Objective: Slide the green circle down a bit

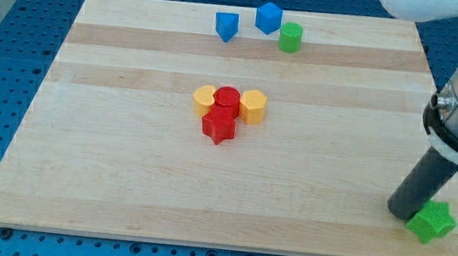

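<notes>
Looking at the desk [121, 176], the green circle [290, 37] is parked near the view's top edge, just right of the two blue blocks [268, 17]. The tool is only a bare rod, nothing gripped, and its tip [399, 212] is planted bottom right, touching the green star [432, 221]. So the circle lies well up and left; the arm is leaned in from the right.

Wooden board [121, 185], three blocks at top, four clustered mid-board, green star [432, 222] bottom right

one camera looks down at an angle from the board's [119, 202] near edge, whole board visible.
</notes>
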